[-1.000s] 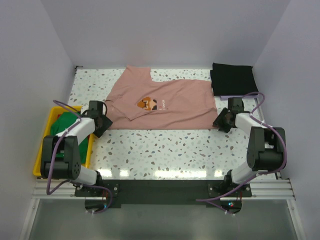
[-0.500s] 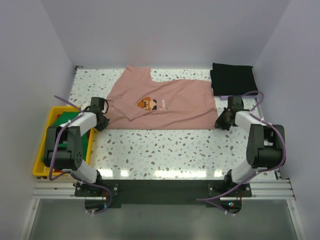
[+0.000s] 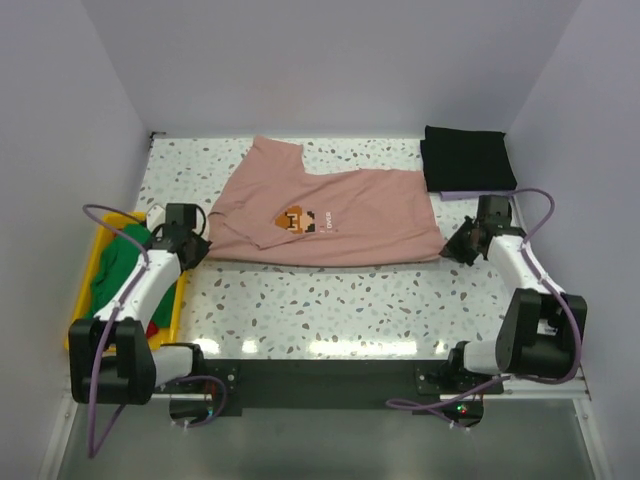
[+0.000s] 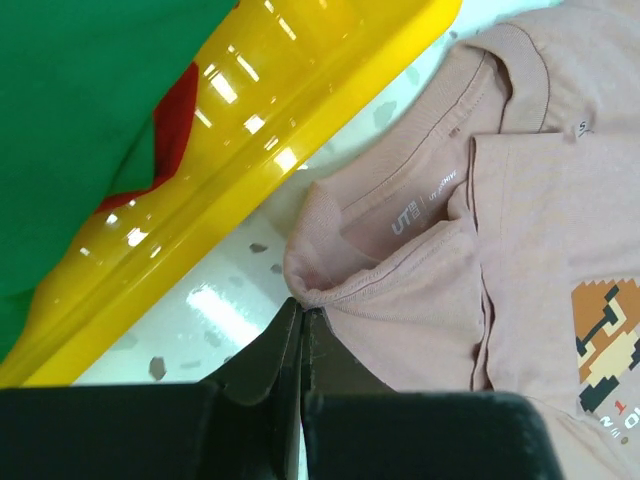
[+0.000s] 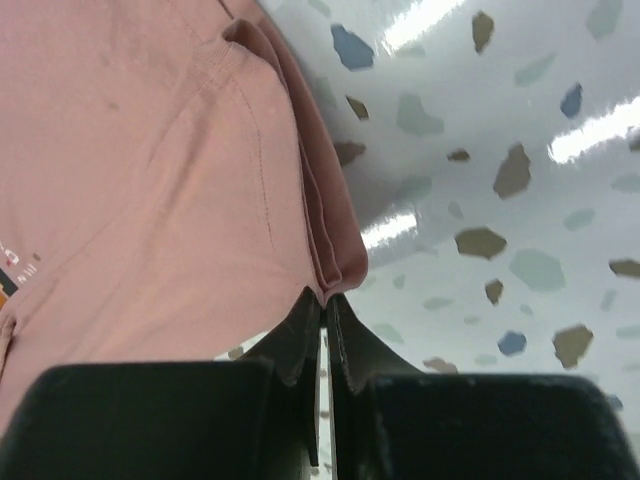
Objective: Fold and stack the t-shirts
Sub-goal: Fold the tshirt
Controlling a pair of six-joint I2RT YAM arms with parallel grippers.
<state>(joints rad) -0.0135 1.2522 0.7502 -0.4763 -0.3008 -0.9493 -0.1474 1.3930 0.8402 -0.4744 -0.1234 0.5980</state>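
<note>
The top camera looks down from behind the arms over the whole table [image 3: 320,300]. Each wrist camera sits close to the pink shirt [image 3: 340,215], both spots also showing from above. One looks past the left tool [image 4: 302,308] at the collar and yellow bin [image 4: 300,100], the other past the right tool [image 5: 322,298] at the opposite edge.

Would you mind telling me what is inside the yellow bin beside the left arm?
The yellow bin holds crumpled green fabric, with a patch of red cloth showing at its edge. The bin's floor and anything beneath the green fabric are covered.

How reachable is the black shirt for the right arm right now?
Probably not yet: the black shirt lies just beyond the right arm, nothing between, but its jaws are shut on the pink shirt.
</note>
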